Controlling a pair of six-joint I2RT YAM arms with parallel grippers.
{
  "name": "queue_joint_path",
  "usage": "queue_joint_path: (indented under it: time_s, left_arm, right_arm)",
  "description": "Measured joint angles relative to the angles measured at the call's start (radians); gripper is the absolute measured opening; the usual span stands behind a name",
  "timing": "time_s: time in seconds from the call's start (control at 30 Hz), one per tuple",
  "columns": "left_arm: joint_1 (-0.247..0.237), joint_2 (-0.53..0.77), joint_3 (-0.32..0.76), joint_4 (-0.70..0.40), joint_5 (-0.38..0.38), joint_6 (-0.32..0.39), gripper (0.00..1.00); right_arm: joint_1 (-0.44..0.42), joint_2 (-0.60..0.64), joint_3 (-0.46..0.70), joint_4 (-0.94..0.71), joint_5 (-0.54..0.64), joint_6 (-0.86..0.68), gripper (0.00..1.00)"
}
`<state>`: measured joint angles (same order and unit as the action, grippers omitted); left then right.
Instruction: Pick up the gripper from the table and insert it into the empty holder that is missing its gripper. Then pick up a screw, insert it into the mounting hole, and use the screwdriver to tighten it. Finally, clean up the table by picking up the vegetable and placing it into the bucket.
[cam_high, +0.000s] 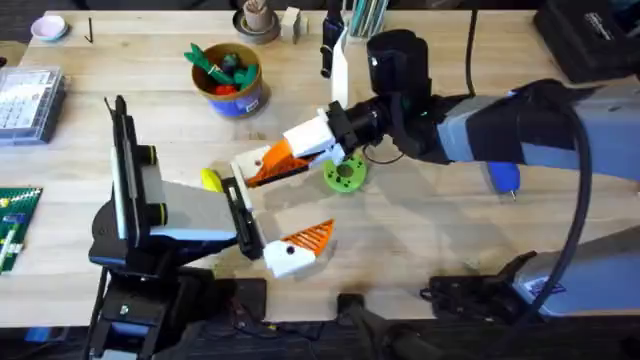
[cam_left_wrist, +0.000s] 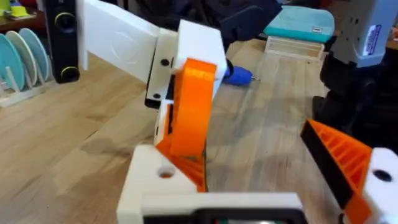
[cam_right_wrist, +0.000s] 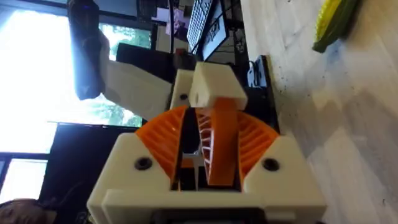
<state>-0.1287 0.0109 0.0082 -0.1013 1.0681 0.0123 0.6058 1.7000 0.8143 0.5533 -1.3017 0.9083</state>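
Our right gripper (cam_right_wrist: 208, 155) clamps the orange gripper (cam_high: 268, 165), seating it against the holder (cam_left_wrist: 158, 171) on our left gripper (cam_high: 262, 215), whose jaws stand wide open.

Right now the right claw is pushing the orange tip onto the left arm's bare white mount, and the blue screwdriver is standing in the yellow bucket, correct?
Not quite. The right claw does hold the orange tip at the white mount, but the overhead view shows the blue screwdriver lying on the table, beside the right arm. The bucket holds toy vegetables.
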Motion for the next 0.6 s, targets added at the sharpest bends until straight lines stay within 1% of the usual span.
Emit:
queue_joint_path:
  time_s: [0.13,0.33,0.5,0.6]
  left_arm:
    - [0.0,0.0,0.0,-0.001,0.01,0.003,0.993]
    - [-0.004,0.0,0.0,-0.003,0.017,0.006,0.994]
    - [-0.004,0.0,0.0,-0.003,0.022,0.006,0.993]
    - [-0.01,0.0,0.0,-0.006,0.041,0.006,0.993]
  right_arm:
    - [0.001,0.0,0.0,0.0,-0.016,-0.002,0.491]
    - [0.007,0.0,0.0,-0.001,-0.028,-0.008,0.502]
    - [0.009,0.0,0.0,-0.012,-0.035,-0.022,0.548]
    - [0.016,0.0,0.0,-0.041,-0.038,-0.04,0.55]
